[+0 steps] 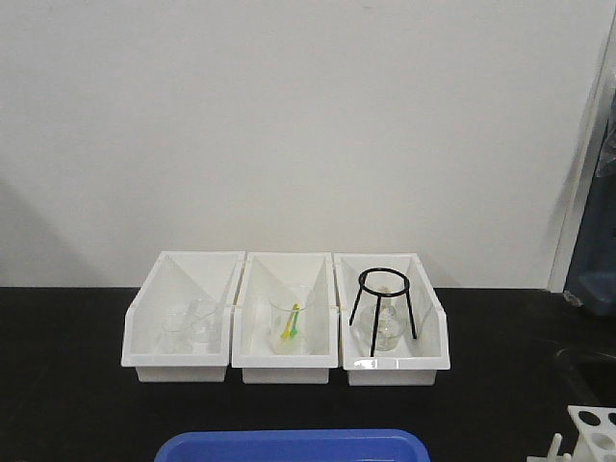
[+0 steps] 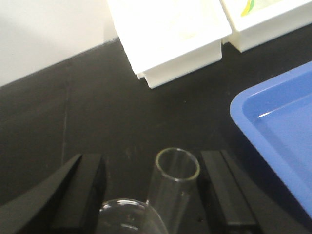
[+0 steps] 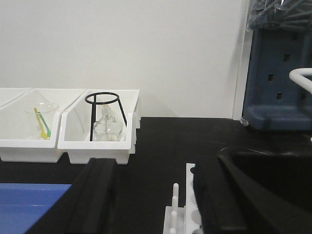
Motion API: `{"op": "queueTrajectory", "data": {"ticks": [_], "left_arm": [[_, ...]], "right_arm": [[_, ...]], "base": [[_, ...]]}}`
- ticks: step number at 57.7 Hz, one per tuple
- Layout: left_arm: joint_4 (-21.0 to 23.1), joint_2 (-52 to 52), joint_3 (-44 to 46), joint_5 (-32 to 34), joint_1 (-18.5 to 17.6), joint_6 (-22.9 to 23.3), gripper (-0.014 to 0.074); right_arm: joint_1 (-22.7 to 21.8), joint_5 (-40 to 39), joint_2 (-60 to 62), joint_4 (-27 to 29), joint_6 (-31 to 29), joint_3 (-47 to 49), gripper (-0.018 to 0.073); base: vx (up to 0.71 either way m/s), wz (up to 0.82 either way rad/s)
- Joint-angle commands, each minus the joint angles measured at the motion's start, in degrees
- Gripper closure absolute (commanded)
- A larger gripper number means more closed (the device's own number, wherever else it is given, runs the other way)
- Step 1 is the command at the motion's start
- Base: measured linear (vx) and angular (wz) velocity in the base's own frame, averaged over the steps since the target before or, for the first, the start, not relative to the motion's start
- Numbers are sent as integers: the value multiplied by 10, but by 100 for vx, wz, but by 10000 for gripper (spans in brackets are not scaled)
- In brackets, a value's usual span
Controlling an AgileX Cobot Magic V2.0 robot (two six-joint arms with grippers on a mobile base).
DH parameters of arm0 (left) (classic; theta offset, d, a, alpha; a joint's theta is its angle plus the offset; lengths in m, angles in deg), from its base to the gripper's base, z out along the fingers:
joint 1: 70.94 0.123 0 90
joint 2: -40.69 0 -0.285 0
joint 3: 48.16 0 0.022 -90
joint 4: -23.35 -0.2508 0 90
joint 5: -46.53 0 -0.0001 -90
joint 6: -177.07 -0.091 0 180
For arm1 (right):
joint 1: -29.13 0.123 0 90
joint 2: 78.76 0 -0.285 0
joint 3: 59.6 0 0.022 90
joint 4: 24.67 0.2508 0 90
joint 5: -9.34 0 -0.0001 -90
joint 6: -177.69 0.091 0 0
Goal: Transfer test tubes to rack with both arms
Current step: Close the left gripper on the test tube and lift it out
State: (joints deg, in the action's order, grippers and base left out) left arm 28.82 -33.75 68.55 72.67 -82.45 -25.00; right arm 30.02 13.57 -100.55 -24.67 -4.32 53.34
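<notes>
Three white open plastic bins (image 1: 178, 361) and one small white peg rack (image 3: 190, 204) sit on the black tabletop (image 1: 58, 385); the left pincer (image 2: 151, 161) gapes wide around one slim clear test tube (image 2: 173, 190), the right pincer (image 3: 155, 168) wide over the rack.

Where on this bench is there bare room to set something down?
Bare black tabletop left of the left bin, right of the right bin up to the rack, and the strip between bins and blue tray. The bins themselves are crowded with glassware.
</notes>
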Motion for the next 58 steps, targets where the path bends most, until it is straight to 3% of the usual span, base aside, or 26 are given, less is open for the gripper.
{"op": "queueTrajectory", "data": {"ticks": [1,9,28,43,58], "left_arm": [[1,-16,19,71,-4,12,66],[-4,-34,19,104,-4,11,69],[-8,-41,19,107,-4,11,100],[-8,-41,19,98,-4,12,260],[-8,-38,19,99,-4,12,493]], "right_arm": [[-3,-46,-8,0,1,20,127],[-3,-46,-8,0,1,20,127],[-3,-46,-8,0,1,20,127],[-3,-46,-8,0,1,20,127],[-3,-46,-8,0,0,20,127]], "base": [[0,0],[0,0],[0,0],[0,0],[0,0]]}}
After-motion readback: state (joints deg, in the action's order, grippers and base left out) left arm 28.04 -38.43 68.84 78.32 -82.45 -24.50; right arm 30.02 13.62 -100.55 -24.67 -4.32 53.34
